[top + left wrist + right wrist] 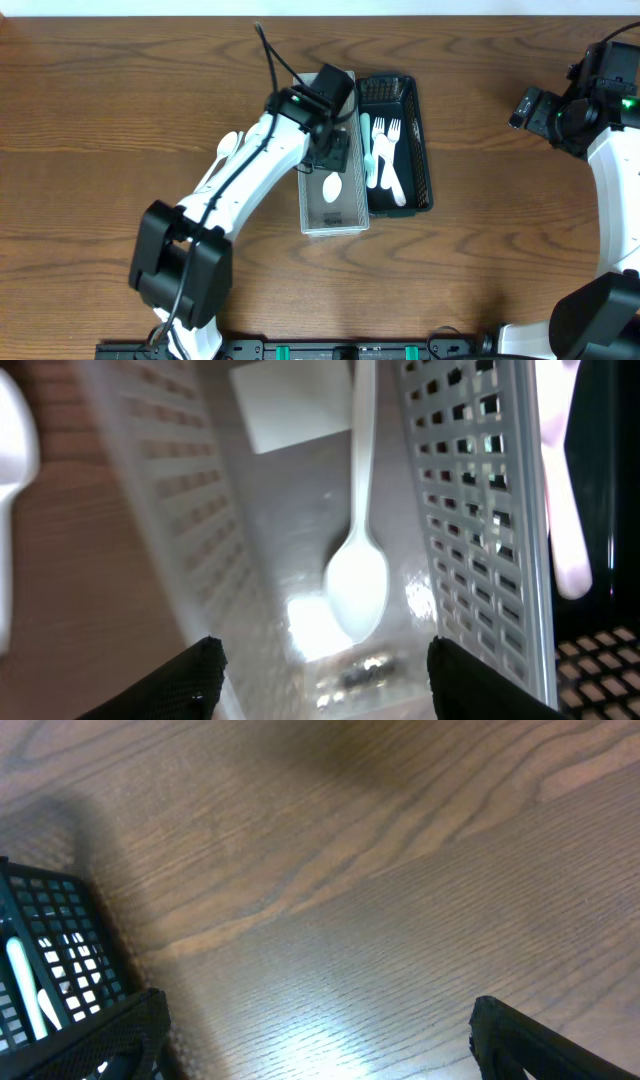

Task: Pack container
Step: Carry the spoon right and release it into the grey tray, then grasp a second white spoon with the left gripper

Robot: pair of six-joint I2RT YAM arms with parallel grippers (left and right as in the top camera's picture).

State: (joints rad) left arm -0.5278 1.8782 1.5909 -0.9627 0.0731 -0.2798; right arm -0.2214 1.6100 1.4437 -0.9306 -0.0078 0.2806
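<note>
On the wooden table (500,260), a clear perforated container (310,215) lies lengthwise beside a black mesh basket (425,150), their long walls touching. The basket holds white forks (393,135) and a pale teal utensil (366,150), all lying along its length. A loose white utensil (228,148) lies on the table left of the container, partly hidden by the left arm. That arm reaches across the container's far half and covers much of it from overhead. Inside the container lies a white plastic spoon (333,187), flat on the floor. Its long axis runs along the container's length, with the bowl toward the end nearest the robot and the handle toward the far end, under the wrist. The left gripper (325,675) hangs above the spoon's bowl with its fingers (190,675) spread wide and nothing between them. The right gripper (320,1040) is well apart to the right of the basket, over bare wood, also spread wide and empty. Only a corner of the basket shows at the lower left of its wrist view.
</note>
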